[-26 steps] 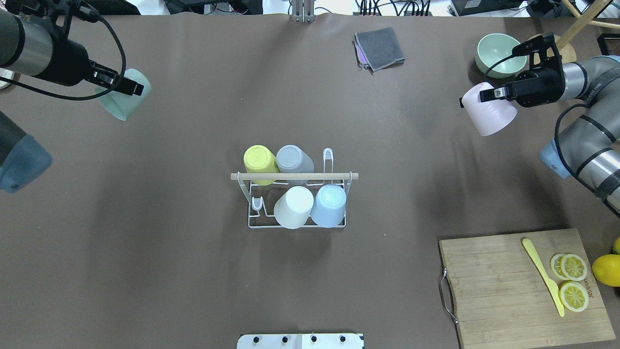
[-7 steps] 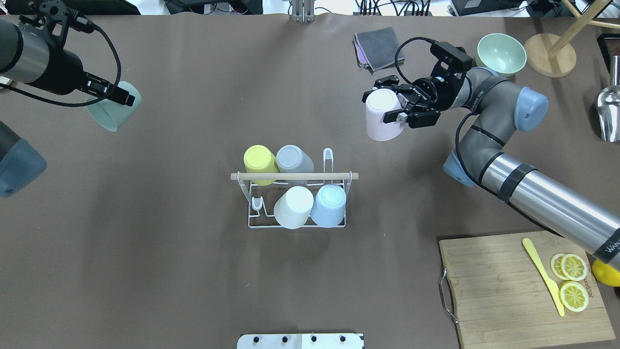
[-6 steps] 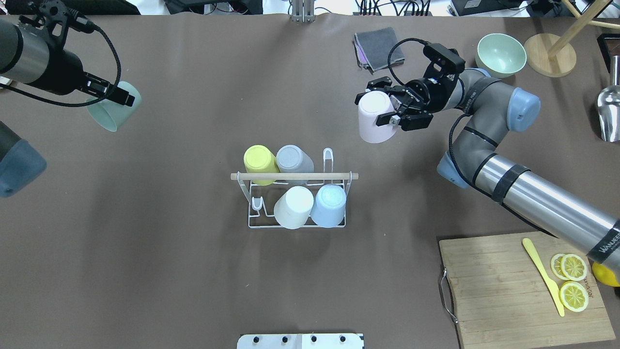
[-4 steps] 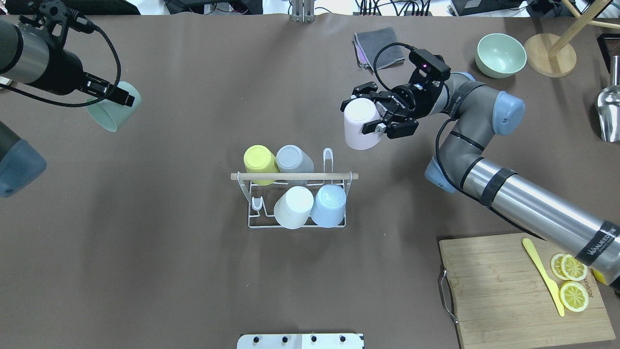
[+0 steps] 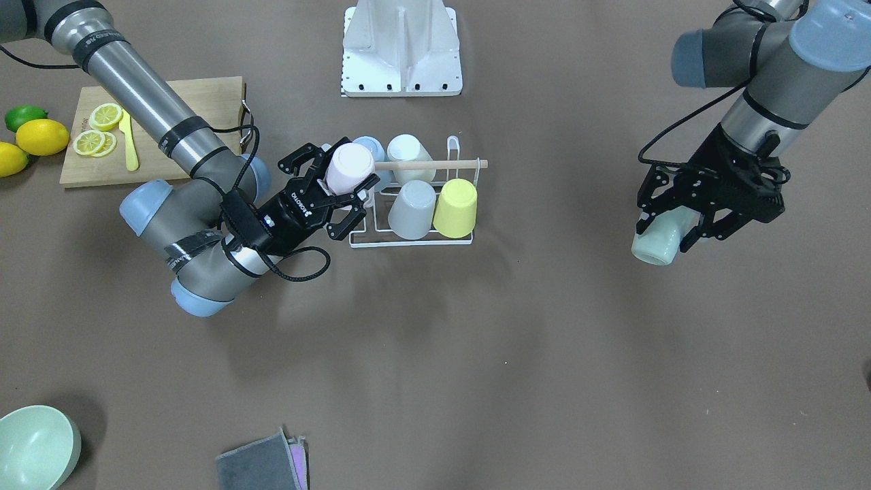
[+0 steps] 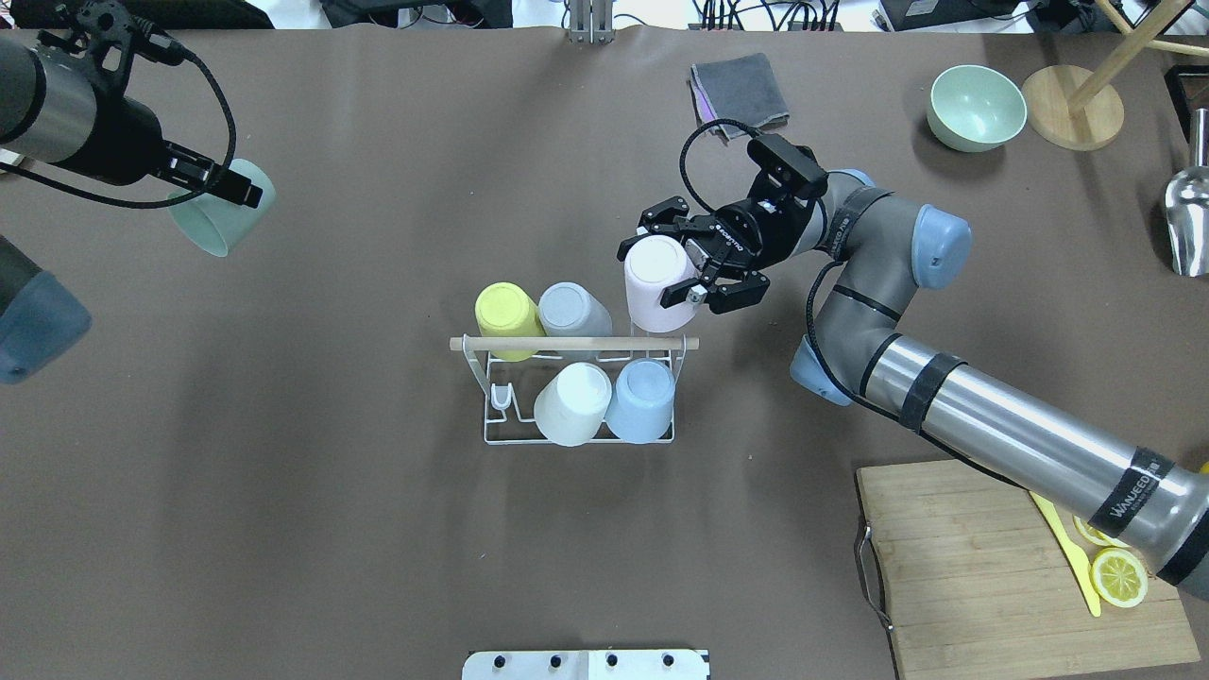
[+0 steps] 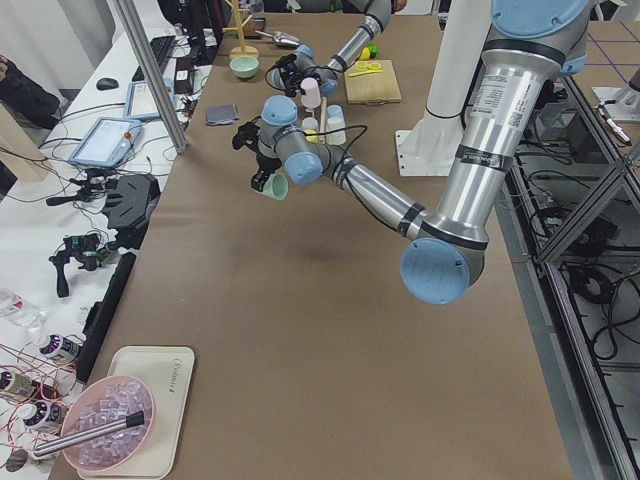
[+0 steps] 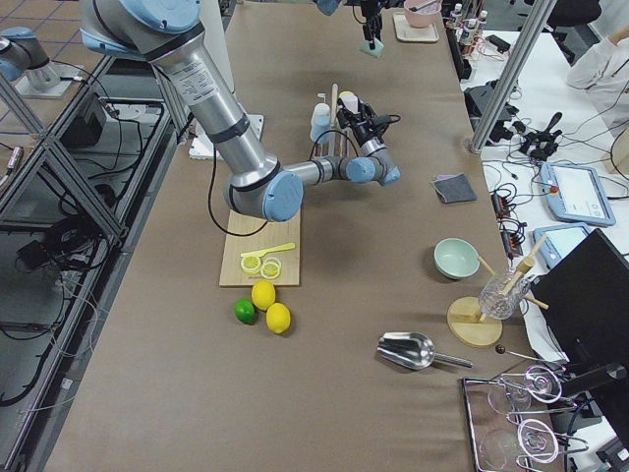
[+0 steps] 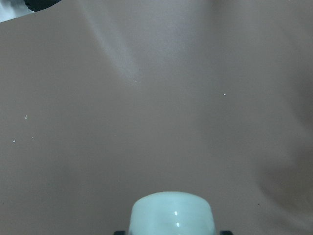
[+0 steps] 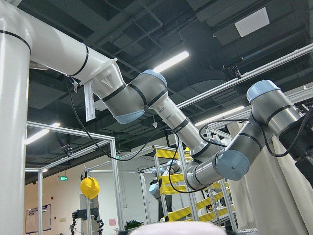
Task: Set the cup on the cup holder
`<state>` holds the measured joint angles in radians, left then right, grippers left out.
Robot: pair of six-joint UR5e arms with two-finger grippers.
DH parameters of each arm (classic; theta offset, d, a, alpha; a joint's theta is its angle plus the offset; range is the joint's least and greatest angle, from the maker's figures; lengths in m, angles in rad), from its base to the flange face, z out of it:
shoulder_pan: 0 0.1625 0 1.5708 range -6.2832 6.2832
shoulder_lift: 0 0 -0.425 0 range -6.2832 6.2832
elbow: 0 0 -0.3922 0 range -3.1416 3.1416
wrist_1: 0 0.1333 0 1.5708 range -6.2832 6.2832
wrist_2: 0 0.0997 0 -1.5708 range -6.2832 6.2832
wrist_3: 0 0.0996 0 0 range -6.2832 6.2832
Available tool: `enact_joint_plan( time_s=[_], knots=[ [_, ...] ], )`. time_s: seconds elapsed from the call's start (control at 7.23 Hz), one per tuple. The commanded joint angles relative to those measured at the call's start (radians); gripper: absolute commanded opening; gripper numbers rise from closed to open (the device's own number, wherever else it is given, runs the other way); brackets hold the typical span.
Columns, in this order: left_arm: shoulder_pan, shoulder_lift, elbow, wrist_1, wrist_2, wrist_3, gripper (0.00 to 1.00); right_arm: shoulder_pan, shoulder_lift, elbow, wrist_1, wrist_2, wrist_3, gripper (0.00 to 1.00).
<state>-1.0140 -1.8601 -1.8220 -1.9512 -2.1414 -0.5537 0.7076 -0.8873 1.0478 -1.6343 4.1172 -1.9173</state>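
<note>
The right gripper [image 6: 654, 272] is clamped on the upturned pink cup [image 6: 652, 304], one finger on each flank and the base facing up. Just under the hand is a corner of the cup holder [image 6: 578, 441], with the cup's lower edge meeting the wooden rod [image 6: 510, 345] in the overhead view. Whether it sits on a prong cannot be told. Beyond the cup, the rack holds grey [image 6: 571, 312], yellow [image 6: 506, 316], white [image 6: 572, 404] and blue [image 6: 642, 401] cups. Well apart, the left gripper [image 5: 670, 219] pinches a mint cup [image 5: 654, 246] above the table.

right arm [image 8: 303, 173] stretched to cup holder [image 8: 334, 110] | cutting board [image 8: 236, 246] with lemon slices [image 8: 260, 264] | green bowl [image 8: 456, 258] | scoop [image 8: 408, 349]
</note>
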Motion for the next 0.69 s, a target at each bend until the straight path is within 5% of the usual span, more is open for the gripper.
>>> enact_joint_plan(
  time_s=[0.0, 0.55],
  knots=[
    [0.000, -0.001, 0.001, 0.000, 0.000, 0.000, 0.00, -0.014, 0.017, -0.011, -0.001, 0.000, -0.018, 0.21],
    [0.002, -0.004, 0.004, 0.000, 0.000, 0.002, 0.00, -0.023, 0.027, -0.025, -0.001, -0.002, -0.104, 0.22]
  ],
)
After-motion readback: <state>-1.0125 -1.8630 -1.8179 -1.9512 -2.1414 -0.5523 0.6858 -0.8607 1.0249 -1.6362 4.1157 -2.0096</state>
